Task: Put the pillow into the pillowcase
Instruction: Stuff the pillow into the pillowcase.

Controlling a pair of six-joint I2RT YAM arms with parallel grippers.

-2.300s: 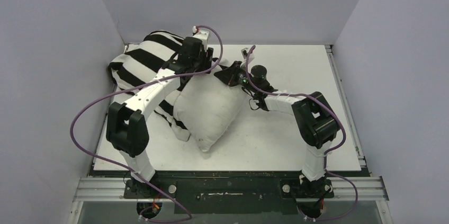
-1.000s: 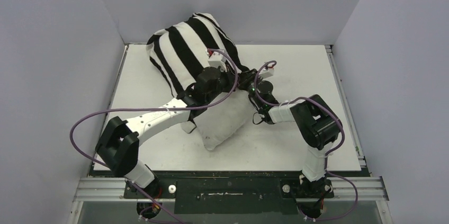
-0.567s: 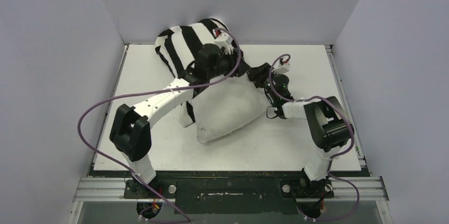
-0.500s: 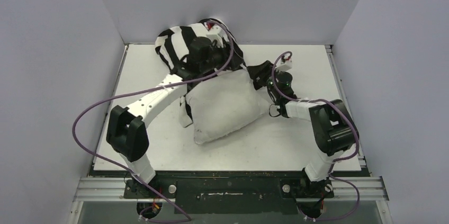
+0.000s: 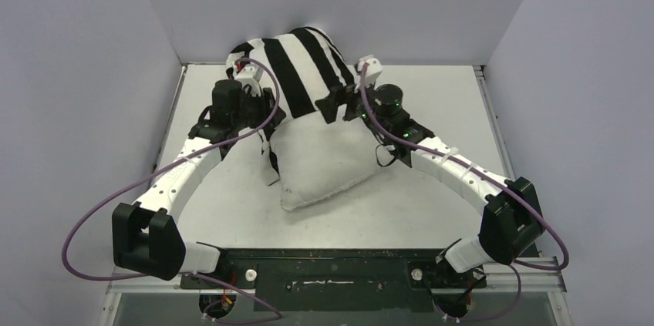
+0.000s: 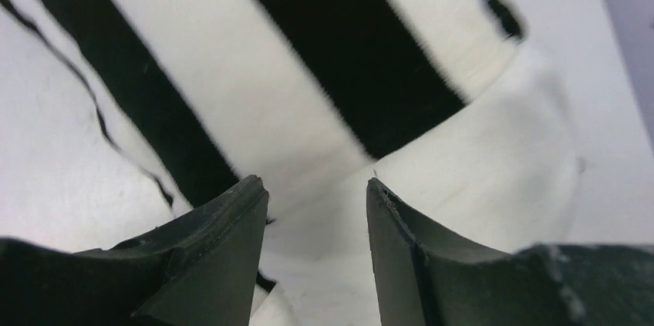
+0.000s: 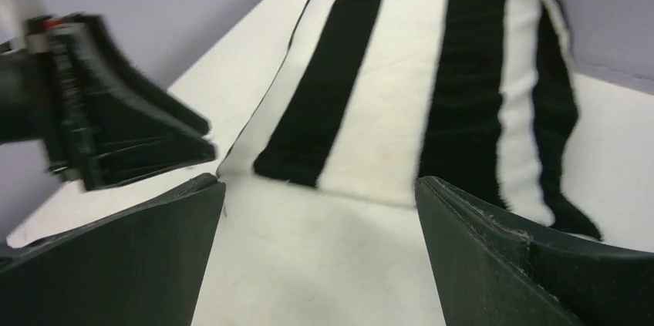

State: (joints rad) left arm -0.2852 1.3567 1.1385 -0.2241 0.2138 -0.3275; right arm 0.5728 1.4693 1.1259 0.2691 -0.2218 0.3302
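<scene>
The off-white pillow (image 5: 320, 163) lies at an angle in the middle of the table, and its far end is inside the black-and-white striped pillowcase (image 5: 301, 72), which bulges up against the back wall. My left gripper (image 5: 266, 112) hangs open at the pillowcase's left edge, gripping nothing. My right gripper (image 5: 334, 105) stands wide open at the right edge, also holding nothing. Through the left wrist camera, the left gripper (image 6: 316, 183) frames the striped hem (image 6: 308, 72) lying over the pillow (image 6: 493, 164). In the right wrist view, the right gripper (image 7: 320, 181) hovers over the pillow (image 7: 324, 264), below the pillowcase (image 7: 455, 72).
Grey walls enclose the white table (image 5: 439, 95) on the left, back and right, and the pillowcase bulge touches the back wall. Purple cables (image 5: 92, 218) loop from both arms. The left gripper's fingers (image 7: 116, 141) show at the left of the right wrist view.
The right gripper has opened and let go of the pillowcase. The left arm moved slightly to the left and the right arm rose. The pillowcase now sits over the pillow's far end.
</scene>
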